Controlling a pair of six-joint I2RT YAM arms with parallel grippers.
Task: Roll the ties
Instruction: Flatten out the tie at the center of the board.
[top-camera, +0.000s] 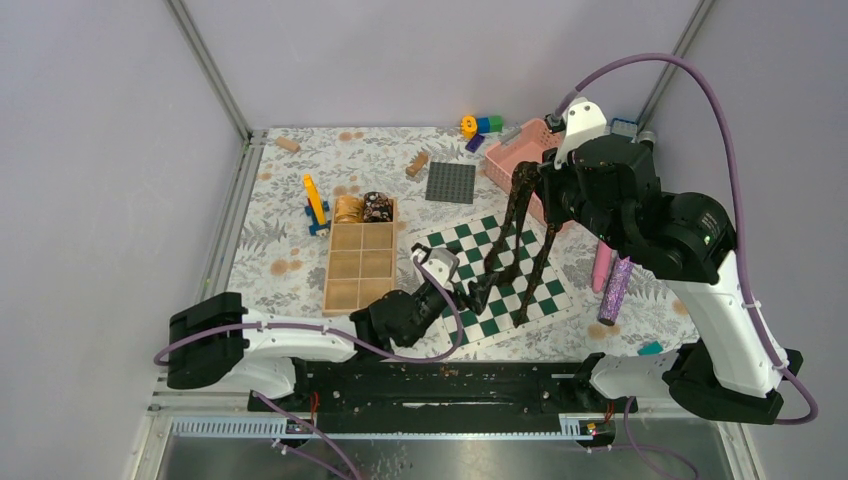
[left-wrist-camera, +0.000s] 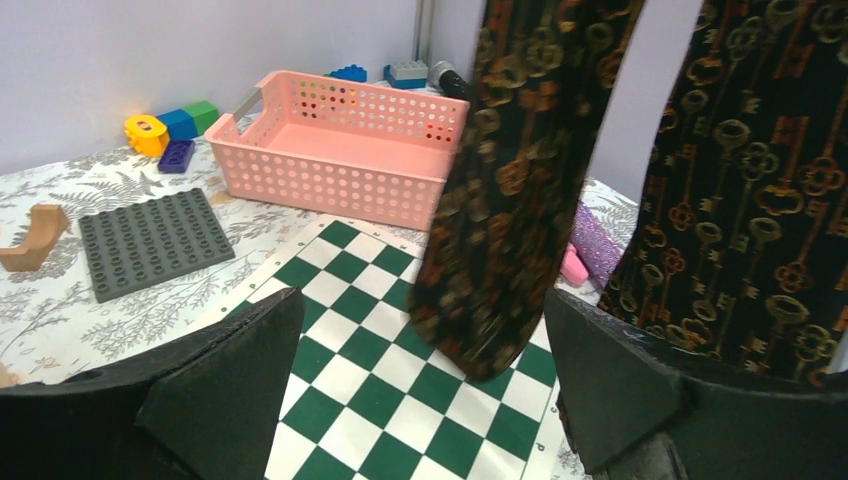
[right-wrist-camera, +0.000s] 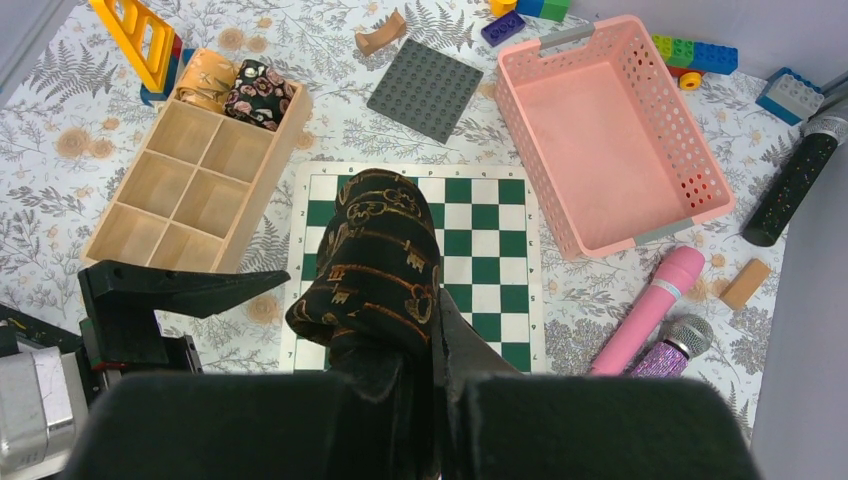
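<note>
Tie (right-wrist-camera: 385, 250) with gold keys hangs folded from my right gripper (right-wrist-camera: 436, 345), whose fingers pinch it tight. Both strands dangle over the checkered mat (top-camera: 541, 291). My left gripper (left-wrist-camera: 420, 302), fingers spread wide, faces the lower end.

The left arm (top-camera: 290, 342) and right arm (top-camera: 722, 300) pair white link shells with black joint housings. A purple cable (top-camera: 712, 90) trails each. Their end effector fingers (left-wrist-camera: 225, 385) are matte black wedges.
</note>
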